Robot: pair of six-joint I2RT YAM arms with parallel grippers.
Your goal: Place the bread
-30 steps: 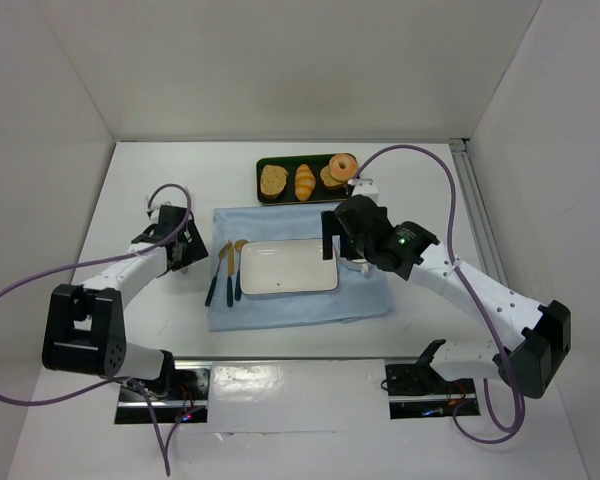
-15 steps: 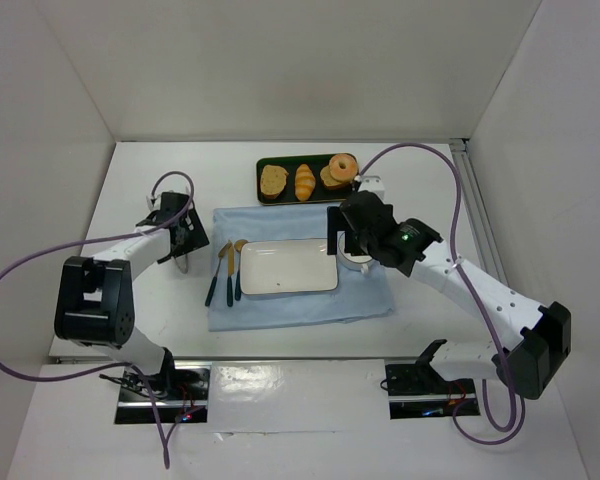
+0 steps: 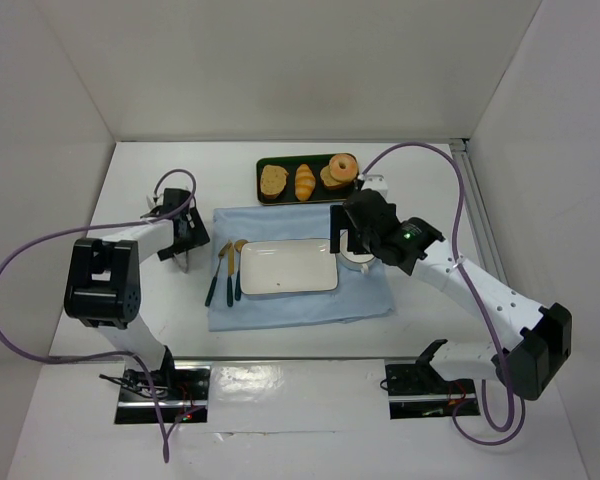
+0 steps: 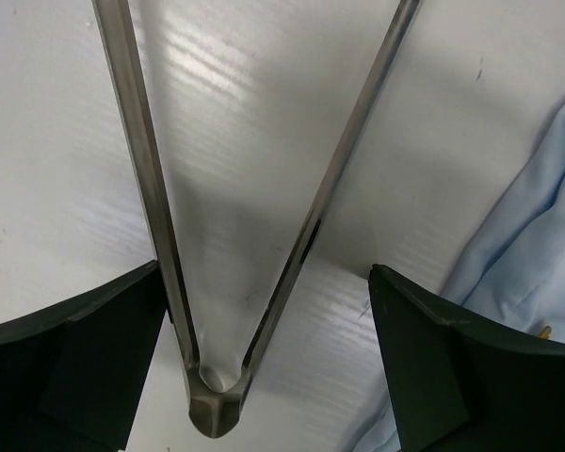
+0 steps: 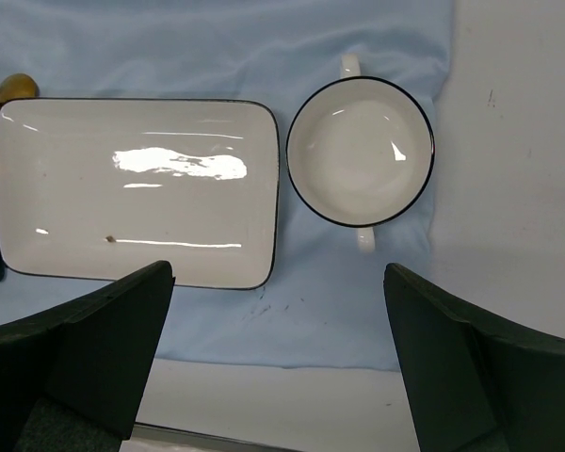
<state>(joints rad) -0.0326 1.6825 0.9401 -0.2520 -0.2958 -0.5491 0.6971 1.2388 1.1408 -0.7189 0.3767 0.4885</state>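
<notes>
Straddling tongs, left fingers wide | right fingers wide above cloth | bread in top view only

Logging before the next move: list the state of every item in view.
Bread, on the dark tray, not yet placed.
Plate, empty.
Bowl, empty, upright.
Tongs, lying spread open on the table.
Left pincer, open over the tongs.
Right pincer, open, empty.

White tabletop boxed in by plain white walls: back wall across top of frame, side panels left and right. Metal rail along tabletop's right edge. Light even, diffuse. Glossy strip bottom centre.
</notes>
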